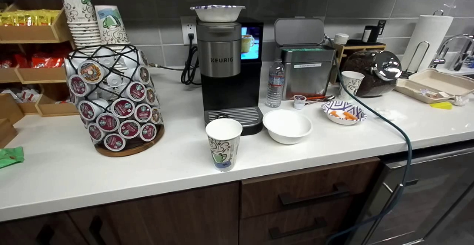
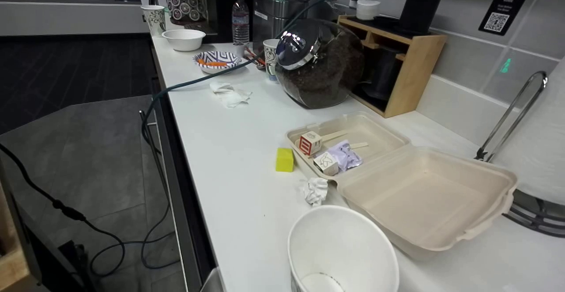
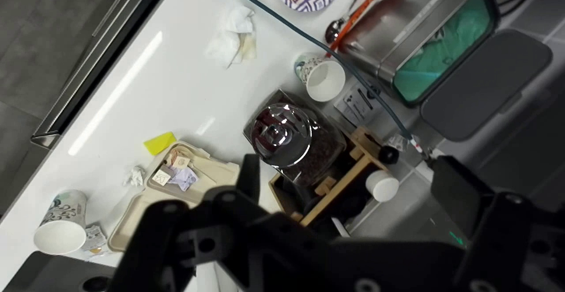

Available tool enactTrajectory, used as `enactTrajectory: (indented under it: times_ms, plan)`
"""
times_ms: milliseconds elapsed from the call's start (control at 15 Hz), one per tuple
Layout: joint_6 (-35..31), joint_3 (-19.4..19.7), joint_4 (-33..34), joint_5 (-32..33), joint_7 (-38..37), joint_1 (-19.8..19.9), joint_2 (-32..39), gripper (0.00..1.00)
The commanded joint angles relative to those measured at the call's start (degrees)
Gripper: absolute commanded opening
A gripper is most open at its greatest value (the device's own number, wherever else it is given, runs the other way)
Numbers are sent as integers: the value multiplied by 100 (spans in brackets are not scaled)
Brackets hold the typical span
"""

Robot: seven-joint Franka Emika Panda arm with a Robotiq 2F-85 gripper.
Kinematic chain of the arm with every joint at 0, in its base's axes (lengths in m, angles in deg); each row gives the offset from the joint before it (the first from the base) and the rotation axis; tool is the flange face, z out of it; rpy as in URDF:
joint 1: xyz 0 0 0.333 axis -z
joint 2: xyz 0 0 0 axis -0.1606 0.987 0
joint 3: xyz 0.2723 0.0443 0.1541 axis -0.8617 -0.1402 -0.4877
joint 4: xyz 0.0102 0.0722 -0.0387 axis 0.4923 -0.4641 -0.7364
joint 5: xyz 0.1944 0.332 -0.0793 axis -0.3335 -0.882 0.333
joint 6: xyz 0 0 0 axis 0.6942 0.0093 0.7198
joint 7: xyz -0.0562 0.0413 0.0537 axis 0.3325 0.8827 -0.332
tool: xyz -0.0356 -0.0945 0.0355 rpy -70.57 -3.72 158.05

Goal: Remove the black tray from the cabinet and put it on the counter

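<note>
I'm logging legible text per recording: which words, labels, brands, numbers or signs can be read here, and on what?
"KEURIG": coffee maker.
"QUICK START GUIDE": black wall sign; line beneath too small.
Apparently "E", red: small cube in takeout container.
Too small or blurred: print on steel bin, water bottle, coffee pods, paper cups, other cube.

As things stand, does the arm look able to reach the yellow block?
Probably yes: the fingers are apart, and the yellow block sits uncovered on the counter, though the takeout container is close beside it.
</note>
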Motion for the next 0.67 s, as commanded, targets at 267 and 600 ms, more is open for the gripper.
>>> enactTrajectory:
  times_ms: [267, 600]
  plan:
    - [-95, 52, 2115, -65, -2043, -16, 1021, 100]
    - [-1012, -59, 3068, -1, -3329, 15, 1833, 100]
